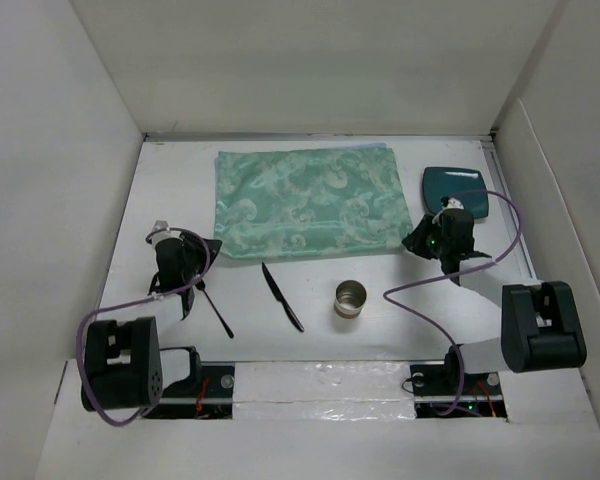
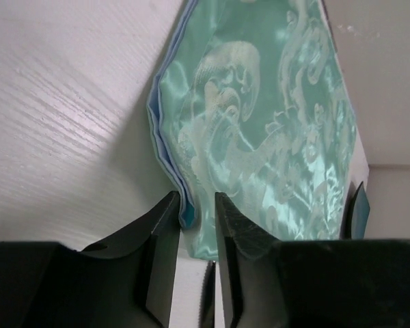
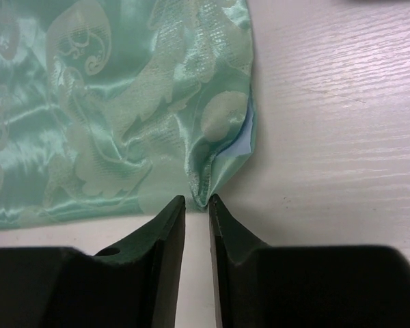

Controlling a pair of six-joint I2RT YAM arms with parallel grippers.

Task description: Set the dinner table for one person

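The dinner table (image 1: 170,180) is a white tabletop with a mint-green patterned mat (image 1: 310,203) spread at its back. My left gripper (image 1: 212,250) sits at the mat's near-left corner. In the left wrist view the jaws of that gripper (image 2: 196,205) stand slightly apart, and the mat's corner (image 2: 191,213) lies loose in the gap. My right gripper (image 1: 417,238) is at the near-right corner. Its jaws (image 3: 197,203) are narrowly open, with the mat's puckered corner tip (image 3: 203,191) just at their ends, not pinched.
A teal plate (image 1: 458,190) lies right of the mat, behind the right gripper. In front of the mat lie a black knife (image 1: 282,297), another black utensil (image 1: 217,310) and a metal cup (image 1: 350,298). White walls enclose the table on three sides.
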